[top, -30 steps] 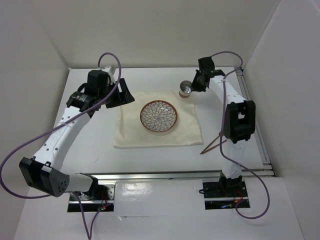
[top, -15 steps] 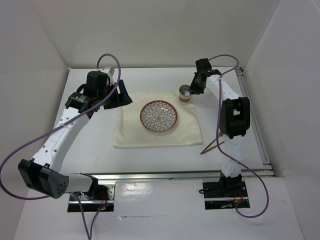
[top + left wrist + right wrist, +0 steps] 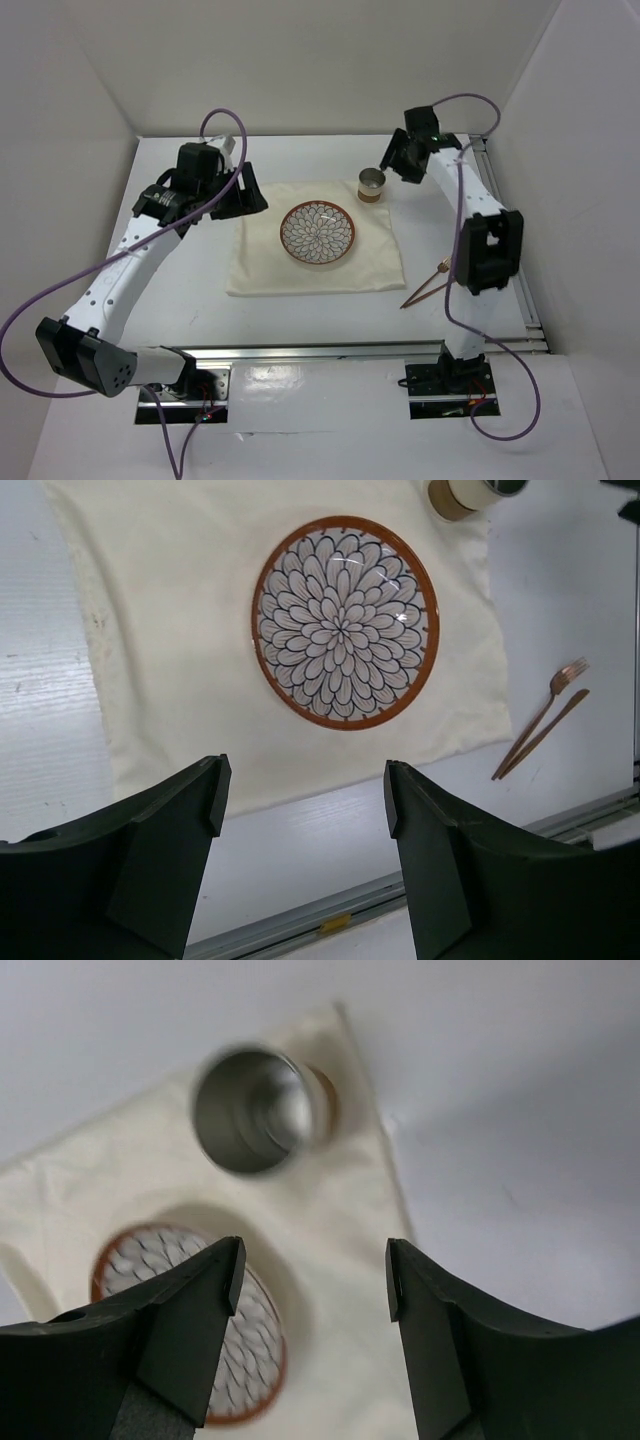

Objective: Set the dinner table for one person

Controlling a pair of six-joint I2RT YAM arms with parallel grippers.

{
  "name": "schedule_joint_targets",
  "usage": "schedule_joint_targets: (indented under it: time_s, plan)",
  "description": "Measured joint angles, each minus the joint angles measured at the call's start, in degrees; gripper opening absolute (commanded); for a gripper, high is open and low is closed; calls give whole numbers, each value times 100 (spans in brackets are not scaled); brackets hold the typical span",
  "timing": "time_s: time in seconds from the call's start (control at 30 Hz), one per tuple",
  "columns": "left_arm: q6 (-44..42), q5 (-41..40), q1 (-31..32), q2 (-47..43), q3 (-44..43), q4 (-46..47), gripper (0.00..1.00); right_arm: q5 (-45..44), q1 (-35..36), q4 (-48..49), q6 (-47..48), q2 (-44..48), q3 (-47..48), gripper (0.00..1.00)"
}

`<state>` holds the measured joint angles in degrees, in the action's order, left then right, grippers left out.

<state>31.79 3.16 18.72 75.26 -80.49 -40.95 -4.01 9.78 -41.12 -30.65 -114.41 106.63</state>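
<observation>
Hovering right claw (image 3: 313, 1256), cup (image 3: 262, 1110) on cloth (image 3: 345, 1222)

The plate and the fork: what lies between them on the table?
In the left wrist view, only the cream cloth under the plate, then bare white table up to the fork.

Petal-patterned plate (image 3: 345, 622) on cream cloth (image 3: 170, 630); copper fork (image 3: 534, 723) and knife (image 3: 546, 734) beside the cloth.

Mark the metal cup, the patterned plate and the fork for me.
metal cup (image 3: 371, 185), top external view, inside its open mouth
patterned plate (image 3: 345, 623), left wrist view, centre of the petal pattern
fork (image 3: 534, 723), left wrist view, middle of its handle
</observation>
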Motion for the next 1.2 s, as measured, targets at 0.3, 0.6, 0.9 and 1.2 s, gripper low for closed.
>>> schedule_joint_targets:
  time_s: [0.3, 0.6, 0.9, 1.2]
  plan:
    - [-66, -118, 1456, 376, -138, 105, 77, 98, -979, 96, -490, 4291, -4747, 66]
    - [-166, -9, 2358, 1211, -343, 133, 76, 494, -1045, -345, -879, 4750, -6072, 63]
    - [-195, -245, 2267, 1156, -520, 7, 77, 378, -1130, -79, -883, 3453, -6046, 61]
    - [-188, -238, 1867, 745, -520, -26, 77, 385, -1132, 479, -881, 3322, -6142, 57]
